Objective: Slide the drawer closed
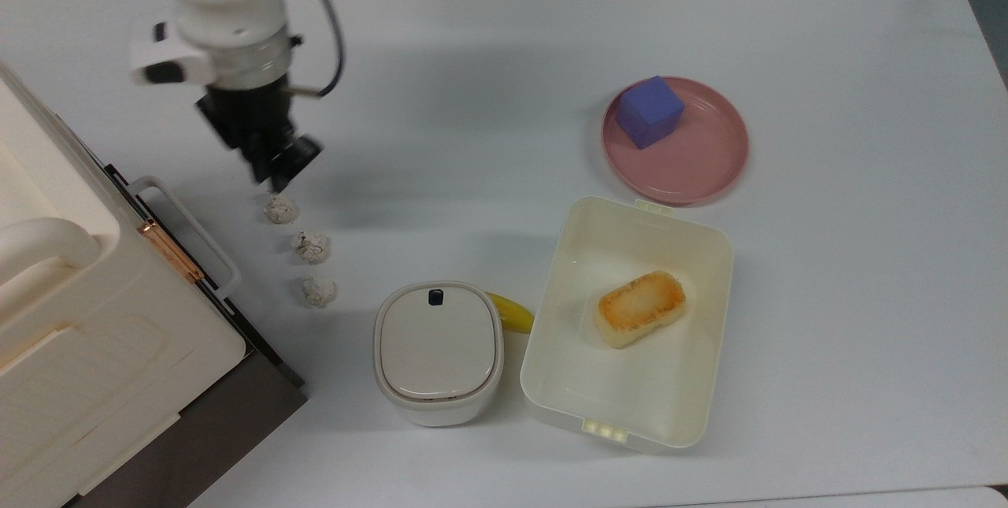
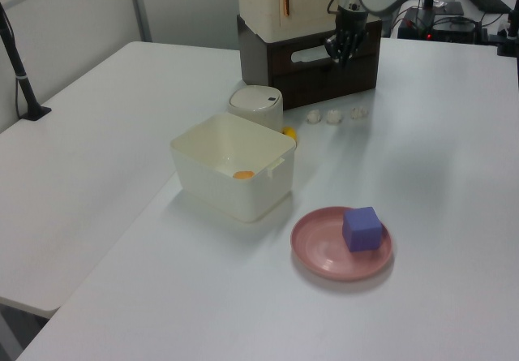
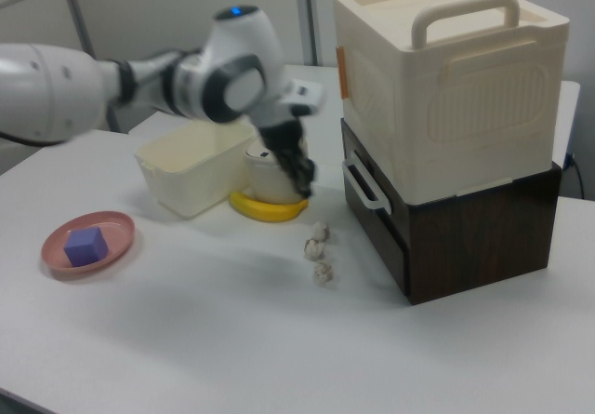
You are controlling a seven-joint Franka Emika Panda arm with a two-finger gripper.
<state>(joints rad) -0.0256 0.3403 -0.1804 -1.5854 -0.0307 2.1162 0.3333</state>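
The drawer (image 3: 370,220) sits pushed flush into the dark brown base under the cream cabinet (image 3: 446,79). Its white loop handle (image 1: 195,234) sticks out toward the table, and its dark front panel (image 2: 324,65) faces the table in the left view. My gripper (image 1: 276,171) hangs clear of the handle, to its right in the top view and just above the nearest paper ball. It is slightly open with nothing in it. In the right view the gripper (image 3: 303,183) hovers left of the drawer front.
Three crumpled white balls (image 1: 309,246) lie in a row beside the drawer front. A white lidded container (image 1: 438,350), a banana (image 1: 512,313), a cream tub (image 1: 693,272) with a toasted bun (image 1: 639,308), and a pink plate (image 1: 709,153) with a purple cube (image 1: 649,111) stand further right.
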